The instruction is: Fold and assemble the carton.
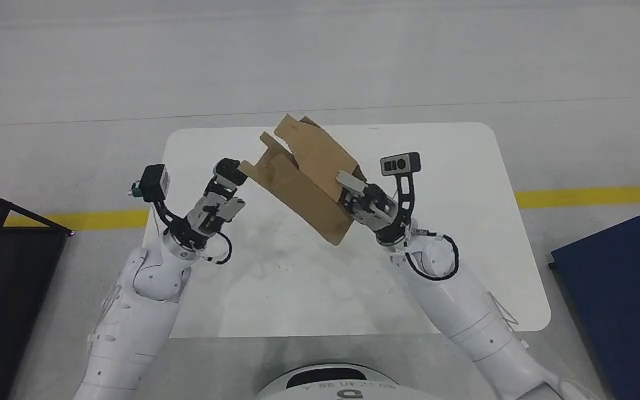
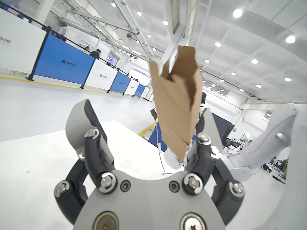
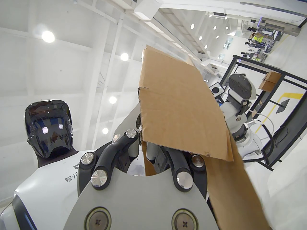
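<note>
Bright, even light falls from flaring round ceiling lamps (image 2: 237, 13); shadows on the table (image 1: 450, 180) are faint; wrist views bow at edges.

Carton (image 1: 305, 172) aloft between my two arms, above the white table (image 1: 460, 270).

From overhead I see the brown carton partly opened and tilted, running diagonally from the table's far middle toward the right arm. My right gripper (image 1: 350, 195) grips its right-hand edge, with one finger lying over the top panel. My left gripper (image 1: 236, 188) sits at the carton's left corner, right beside the cardboard; I can't tell if it touches. A yellow floor line (image 1: 575, 197) runs beneath the table, and a dark blue mat (image 1: 610, 290) lies at the right.
</note>
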Available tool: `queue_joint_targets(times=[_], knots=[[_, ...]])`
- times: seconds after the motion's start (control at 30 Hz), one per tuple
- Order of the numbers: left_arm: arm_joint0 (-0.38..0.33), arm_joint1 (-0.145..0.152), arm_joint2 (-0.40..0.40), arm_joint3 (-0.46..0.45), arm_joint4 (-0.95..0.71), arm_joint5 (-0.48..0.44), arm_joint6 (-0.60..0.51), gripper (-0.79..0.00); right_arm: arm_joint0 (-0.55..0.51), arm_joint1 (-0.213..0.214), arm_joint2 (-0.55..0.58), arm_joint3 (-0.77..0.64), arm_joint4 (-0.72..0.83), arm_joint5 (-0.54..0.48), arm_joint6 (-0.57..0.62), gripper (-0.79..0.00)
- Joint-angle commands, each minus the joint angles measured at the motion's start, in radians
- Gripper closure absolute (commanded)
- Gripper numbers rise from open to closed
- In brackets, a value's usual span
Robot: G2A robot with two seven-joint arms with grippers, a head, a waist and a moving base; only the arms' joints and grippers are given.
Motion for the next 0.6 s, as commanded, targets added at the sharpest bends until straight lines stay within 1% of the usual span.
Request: queue_joint_targets(times=[0.0, 0.13, 0.27, 0.37, 0.47, 0.57], knots=[[0.004, 0.0, 0.009, -0.013, -0.015, 0.0, 0.0, -0.785, 0.001, -0.001, 0.005, -0.001, -0.011, 0.004, -0.005, 0.0], [-0.003, 0.001, 0.009, -0.014, 0.022, 0.0, -0.007, -0.785, 0.005, -0.005, 0.003, -0.003, -0.014, 0.011, -0.013, 0.0], [-0.017, -0.008, 0.037, -0.012, 0.104, 0.009, 0.018, -0.785, 0.022, -0.012, -0.018, -0.004, -0.022, 0.026, -0.005, 0.0], [-0.037, -0.02, 0.067, -0.007, 0.172, 0.063, 0.057, -0.785, 0.037, -0.019, -0.042, 0.002, -0.009, 0.036, 0.013, 0.0], [-0.063, -0.033, 0.095, 0.006, 0.254, 0.13, 0.116, -0.785, 0.05, -0.025, -0.061, 0.02, 0.006, 0.051, 0.04, 0.0], [-0.082, -0.043, 0.112, 0.02, 0.306, 0.177, 0.174, -0.785, 0.058, -0.029, -0.067, 0.038, 0.015, 0.06, 0.06, 0.0]])
